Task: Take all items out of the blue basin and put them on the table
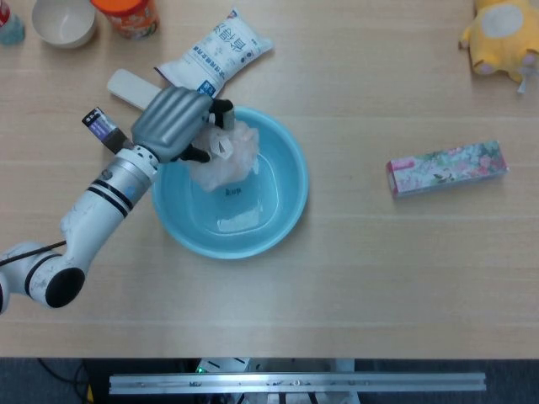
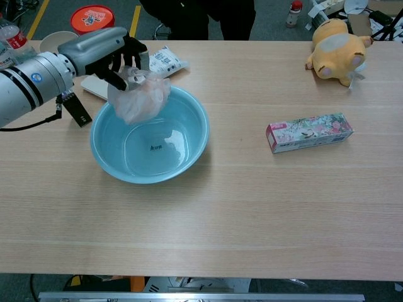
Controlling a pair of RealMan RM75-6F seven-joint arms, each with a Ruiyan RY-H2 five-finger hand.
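Note:
The blue basin (image 1: pixel 290 181) (image 2: pixel 192 148) stands on the table left of centre. My left hand (image 1: pixel 175 124) (image 2: pixel 104 50) is raised above the basin's far left rim and grips a crumpled clear plastic bag (image 1: pixel 227 156) (image 2: pixel 140 95), which hangs from the fingers over the basin. Inside the basin only a small white patch (image 1: pixel 239 220) (image 2: pixel 171 139) and a dark mark on the bottom show. My right hand is in neither view.
Behind the basin lie a white pouch (image 1: pixel 216 55) and a flat white bar (image 1: pixel 135 91); a small dark box (image 1: pixel 108 132) is left of it. A bowl (image 1: pixel 63 21) and orange tub (image 2: pixel 90 17) stand far left. A flowered box (image 1: pixel 446 167) and yellow plush (image 1: pixel 501 35) lie right.

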